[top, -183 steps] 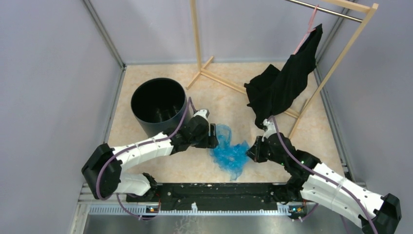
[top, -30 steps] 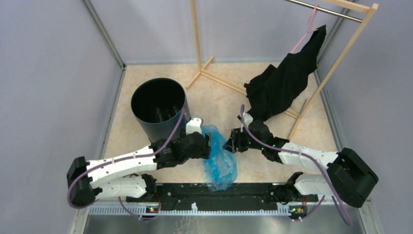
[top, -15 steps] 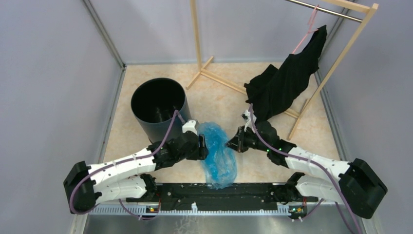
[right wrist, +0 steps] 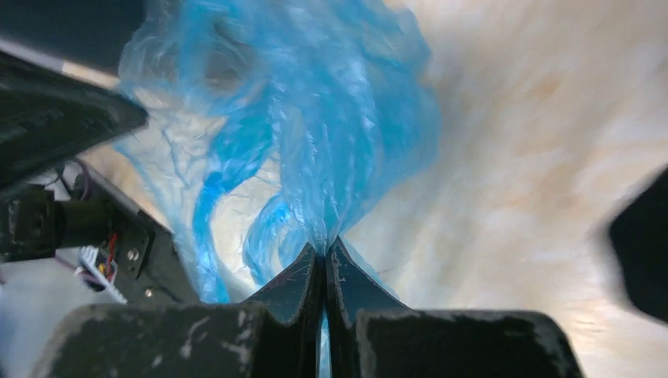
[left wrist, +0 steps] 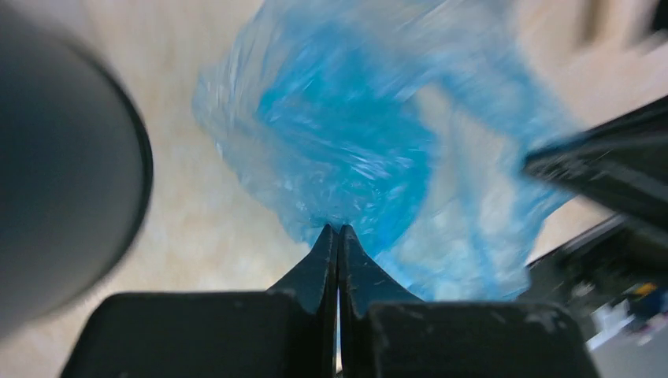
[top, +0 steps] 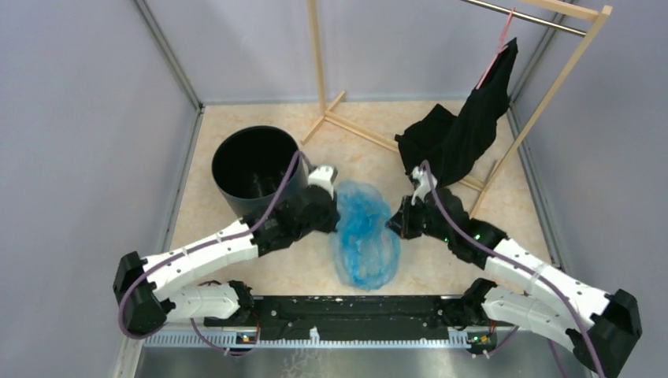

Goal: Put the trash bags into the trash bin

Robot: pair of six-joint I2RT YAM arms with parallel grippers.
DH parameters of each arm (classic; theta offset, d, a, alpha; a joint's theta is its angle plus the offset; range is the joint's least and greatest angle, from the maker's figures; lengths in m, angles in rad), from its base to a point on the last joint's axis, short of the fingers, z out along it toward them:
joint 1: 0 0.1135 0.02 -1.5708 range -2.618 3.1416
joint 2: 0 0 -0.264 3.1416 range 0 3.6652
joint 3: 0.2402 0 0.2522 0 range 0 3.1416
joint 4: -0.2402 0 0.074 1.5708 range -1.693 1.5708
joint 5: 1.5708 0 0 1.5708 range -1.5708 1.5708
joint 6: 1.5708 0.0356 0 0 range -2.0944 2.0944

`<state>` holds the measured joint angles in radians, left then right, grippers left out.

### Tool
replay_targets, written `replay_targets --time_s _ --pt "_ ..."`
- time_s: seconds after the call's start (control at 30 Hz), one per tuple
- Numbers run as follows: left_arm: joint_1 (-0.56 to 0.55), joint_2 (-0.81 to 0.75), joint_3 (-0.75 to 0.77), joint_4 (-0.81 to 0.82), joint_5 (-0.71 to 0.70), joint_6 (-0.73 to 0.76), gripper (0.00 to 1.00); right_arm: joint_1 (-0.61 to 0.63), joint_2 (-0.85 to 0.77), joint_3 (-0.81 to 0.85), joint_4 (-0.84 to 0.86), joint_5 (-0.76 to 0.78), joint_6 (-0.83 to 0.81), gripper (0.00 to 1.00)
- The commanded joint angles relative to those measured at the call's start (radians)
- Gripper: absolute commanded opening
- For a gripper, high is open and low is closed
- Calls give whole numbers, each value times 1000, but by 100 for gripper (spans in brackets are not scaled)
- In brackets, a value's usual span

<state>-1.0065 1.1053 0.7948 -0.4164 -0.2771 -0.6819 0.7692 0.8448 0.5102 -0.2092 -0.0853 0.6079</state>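
Note:
A light-blue translucent trash bag (top: 364,232) is stretched between both grippers above the floor, its lower part hanging toward the near rail. My left gripper (top: 334,214) is shut on the bag's left edge, pinching the film (left wrist: 346,150) at its fingertips. My right gripper (top: 395,222) is shut on the right edge, with the film (right wrist: 315,134) bunched between its tips. The glossy black trash bin (top: 257,172) stands upright just left of the left gripper; its curved wall (left wrist: 63,165) fills the left of the left wrist view.
A wooden rack (top: 335,118) stands at the back, with a black cloth garment (top: 457,138) hanging from its rail down to the floor, just behind the right gripper. Grey walls enclose the floor on three sides. The black base rail (top: 346,309) runs along the near edge.
Both grippers have shut on the bag's opposite edges and moved up and back, spreading it wider. The left gripper now sits closer to the bin.

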Motion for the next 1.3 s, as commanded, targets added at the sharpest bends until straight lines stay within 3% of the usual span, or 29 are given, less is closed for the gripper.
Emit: replay_targets --time_s 0.0,0.1,0.17,0.23,0.37,0.47,0.53,0.6,0.7,0.8,0.87,0.97,1.03,1.13,1.2,1.27 --pt "28 33 476 5 -123 323 0 1 15 502 -320 241 -245 0" --pt "28 44 810 -5 -33 465 0 0 104 944 -462 158 -336 0" --pt "28 2 865 55 22 474 0 0 104 1036 -443 27 -343 0" --pt "28 -59 773 117 18 454 0 0 48 954 -353 -47 -319 0" --pt "28 -171 400 105 -81 308 0 0 -117 474 -160 -26 -204 0" --pt "28 -239 174 52 -20 165 0 0 -197 145 10 -137 -44 0" --pt "28 -296 108 53 17 149 0 0 -251 52 52 -159 -2 0" --pt "28 -325 150 15 -36 189 0 0 -278 112 -32 -97 -60 0" --pt "29 -265 379 -71 -174 297 0 0 -223 368 -191 57 -200 0" --pt "29 -182 662 -94 -129 421 0 1 -88 721 -318 106 -290 0" --pt "28 -172 768 -78 -74 446 0 0 -52 831 -335 47 -303 0" --pt "29 -244 691 -4 -104 422 0 1 -101 735 -240 -16 -271 0" --pt "28 -306 498 -5 -196 338 0 1 -157 552 -192 4 -201 0" --pt "29 -318 336 -155 -222 232 0 1 -213 226 -132 15 -3 0" --pt "29 -295 336 -290 -273 211 0 0 -222 110 -27 -54 70 0" --pt "29 -279 419 -352 -302 266 0 0 -210 165 -36 -60 31 0"
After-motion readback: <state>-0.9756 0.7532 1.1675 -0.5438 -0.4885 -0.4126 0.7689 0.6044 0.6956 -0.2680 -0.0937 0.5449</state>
